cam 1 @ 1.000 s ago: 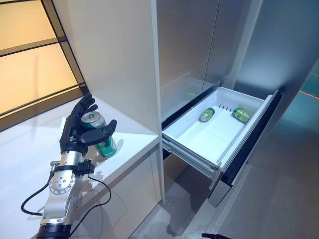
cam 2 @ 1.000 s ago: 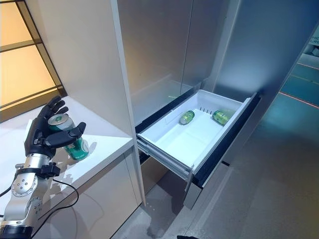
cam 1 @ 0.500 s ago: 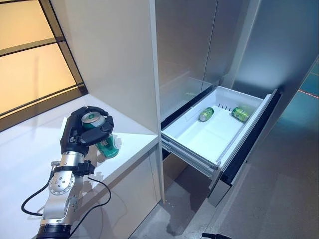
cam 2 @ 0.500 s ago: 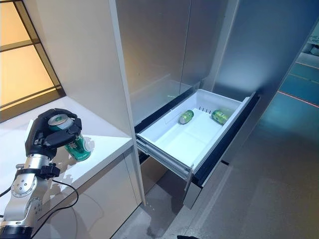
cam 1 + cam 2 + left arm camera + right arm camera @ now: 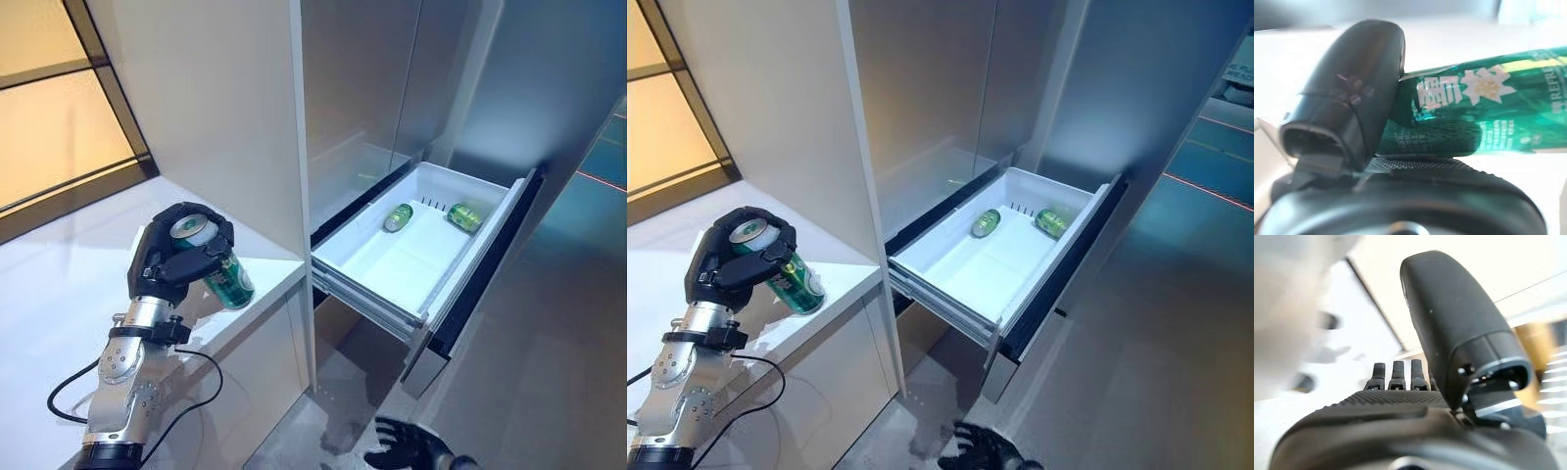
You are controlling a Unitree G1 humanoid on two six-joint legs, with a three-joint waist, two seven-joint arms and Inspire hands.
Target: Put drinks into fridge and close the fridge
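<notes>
White counter [image 5: 59, 284]: green can [image 5: 227, 282] now lifted, tilted, in left hand [image 5: 174, 259].

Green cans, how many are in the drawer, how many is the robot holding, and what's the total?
Cans lying in the open fridge drawer: 2, one near the back left, one near the back right
Can held in the left hand: 1
Total: 3 green cans

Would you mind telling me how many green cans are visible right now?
3. One green can is gripped in the left hand above the white counter. Two cans lie at the back of the open fridge drawer. None appear hidden.
</notes>
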